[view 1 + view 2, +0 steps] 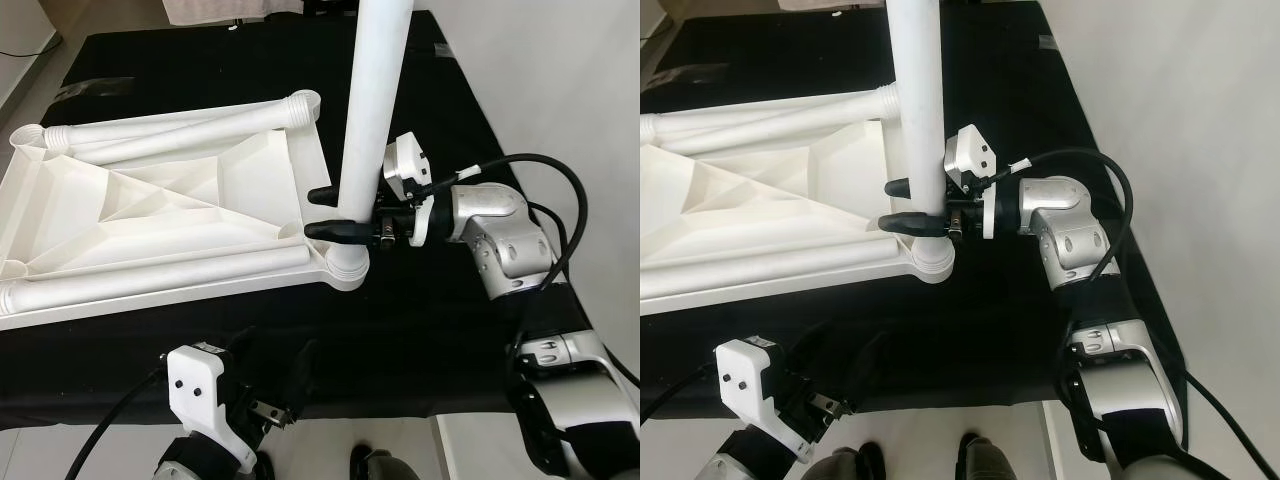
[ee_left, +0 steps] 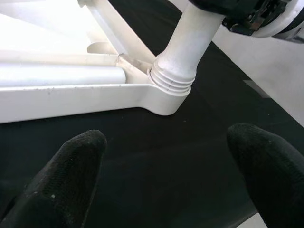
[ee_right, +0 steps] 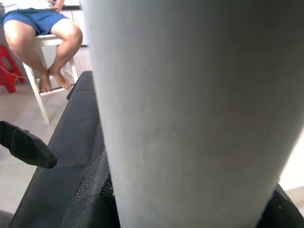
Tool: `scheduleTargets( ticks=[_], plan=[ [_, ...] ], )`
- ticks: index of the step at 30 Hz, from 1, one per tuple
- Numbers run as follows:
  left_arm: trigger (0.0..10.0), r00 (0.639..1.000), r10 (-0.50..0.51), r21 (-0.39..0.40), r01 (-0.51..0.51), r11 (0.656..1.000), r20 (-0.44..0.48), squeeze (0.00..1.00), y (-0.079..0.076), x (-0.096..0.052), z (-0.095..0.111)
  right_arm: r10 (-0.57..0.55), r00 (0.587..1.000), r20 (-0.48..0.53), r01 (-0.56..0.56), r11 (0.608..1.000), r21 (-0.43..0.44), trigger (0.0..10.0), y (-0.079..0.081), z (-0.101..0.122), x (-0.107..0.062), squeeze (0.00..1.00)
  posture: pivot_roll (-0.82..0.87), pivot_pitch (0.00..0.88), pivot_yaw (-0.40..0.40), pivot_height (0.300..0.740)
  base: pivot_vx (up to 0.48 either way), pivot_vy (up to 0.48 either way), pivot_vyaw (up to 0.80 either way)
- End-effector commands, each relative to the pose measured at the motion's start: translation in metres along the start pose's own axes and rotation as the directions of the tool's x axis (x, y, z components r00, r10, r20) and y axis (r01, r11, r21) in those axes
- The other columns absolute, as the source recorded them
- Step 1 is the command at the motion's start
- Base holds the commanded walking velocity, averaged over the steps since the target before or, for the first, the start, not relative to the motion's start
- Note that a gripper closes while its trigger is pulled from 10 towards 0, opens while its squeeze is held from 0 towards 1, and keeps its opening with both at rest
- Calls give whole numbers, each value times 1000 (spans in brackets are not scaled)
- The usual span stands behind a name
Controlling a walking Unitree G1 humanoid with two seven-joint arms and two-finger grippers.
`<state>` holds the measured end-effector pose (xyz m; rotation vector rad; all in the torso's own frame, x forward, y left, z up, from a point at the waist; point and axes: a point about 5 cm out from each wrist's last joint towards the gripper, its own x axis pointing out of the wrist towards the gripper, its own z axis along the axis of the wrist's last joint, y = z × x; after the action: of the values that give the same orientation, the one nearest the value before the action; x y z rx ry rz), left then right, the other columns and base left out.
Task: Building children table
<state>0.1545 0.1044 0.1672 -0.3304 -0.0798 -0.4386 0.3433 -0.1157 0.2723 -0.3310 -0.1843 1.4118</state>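
Nearest the robot, the left end effector [image 1: 270,385] hangs at the near edge of the black-covered counter [image 1: 420,320], its two black fingers [image 2: 66,175] spread wide and holding nothing. Its wrist view looks straight at the near corner socket [image 2: 166,90] of the tabletop, well apart from the fingertips.

Just beyond, the right end effector [image 1: 325,212] reaches in from the right and pinches the upright leg [image 1: 372,110] low down, one finger on either side of the tube, just above the threaded collar where the leg enters that socket. The step in hand appears to be seating or screwing this leg into the corner; the threads look partly exposed, so it is probably not fully home. The next move likely calls for turning the tube about its own axis while keeping it plumb, with the spare end effector free to steady the tabletop against twisting.

The children's table is white moulded plastic. Its tabletop [image 1: 150,200] lies upside down on the counter, ribbed underside showing. Three more legs [image 1: 170,128] lie flat on it, one along the near edge and two along the far edge.

Farther off, the right wrist view catches a seated person [image 3: 40,33] on a white chair beyond the counter.
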Motion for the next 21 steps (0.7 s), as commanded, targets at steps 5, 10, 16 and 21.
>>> scheduleTargets(
  ticks=[5, 10, 16, 21],
  plan=[
    [10000, 1000, 16, 4, -16, 1000, -25, 0, 5, -2, -5, -333, 941, -65, 335, 942, 17, 0, 5, -25, 5, 0, 20, 259, 2, 740, 0, 0, 0],
    [10000, 999, 25, 0, -25, 1000, -23, 0, 7, -3, -4, -791, 550, -269, 825, 564, 27, 0, 44, -52, -2, 0, 9, 264, 4, 740, 0, 0, 0],
    [10000, 1000, 19, -7, -19, 1000, -23, 0, 6, -2, -5, -760, 602, -248, 794, 604, 76, 0, 51, -50, 14, 0, 1, 258, 3, 740, 0, 0, 0],
    [10000, 1000, 18, -8, -18, 1000, -22, 0, 7, -1, -5, -680, 702, -212, 711, 688, 144, 10000, 57, -44, 31, 0, 2, 255, -5, 740, 0, 0, 0]
  ],
)
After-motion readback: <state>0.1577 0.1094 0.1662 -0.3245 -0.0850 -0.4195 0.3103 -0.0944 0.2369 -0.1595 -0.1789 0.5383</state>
